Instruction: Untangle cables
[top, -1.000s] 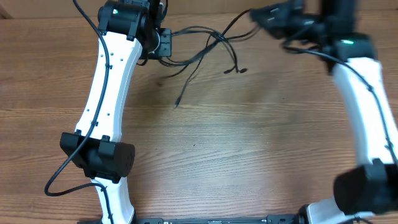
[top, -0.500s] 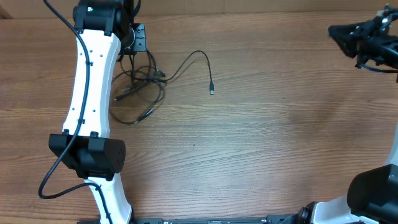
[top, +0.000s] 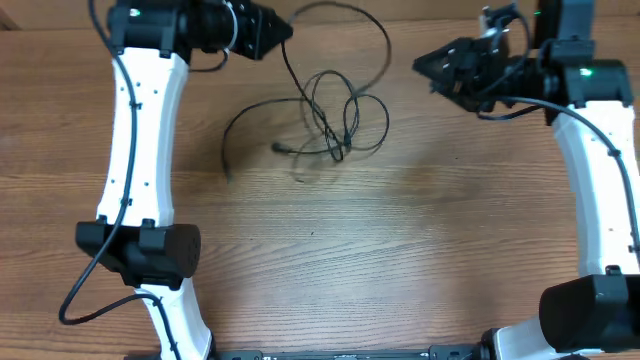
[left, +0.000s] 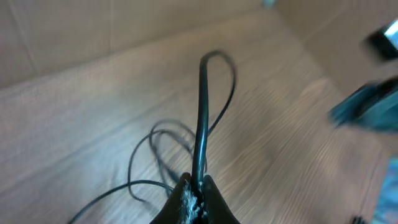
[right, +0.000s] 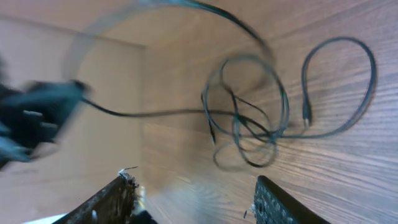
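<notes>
The cables (top: 333, 148) lie as a loose tangle of thin black loops on the wooden table at top centre. One strand rises in a wide arc to my left gripper (top: 285, 32), which points right at the table's back. In the left wrist view that gripper (left: 198, 190) is shut on a cable (left: 200, 124) that runs straight up from the jaws into a loop. My right gripper (top: 428, 68) hovers right of the tangle, facing it. Seen from the right wrist, it (right: 196, 199) stands open with nothing between its fingers, the cables (right: 249, 127) lying ahead.
A free cable end (top: 225, 165) trails left of the tangle. The left arm's elbow (top: 140, 250) and the right arm's base (top: 590, 310) stand at the near corners. The wooden table (top: 400, 250) meets a tan wall at the back.
The left gripper has swung to point right, dragging the cables from the left side to top centre. The right gripper has come in from the far right and opened.
</notes>
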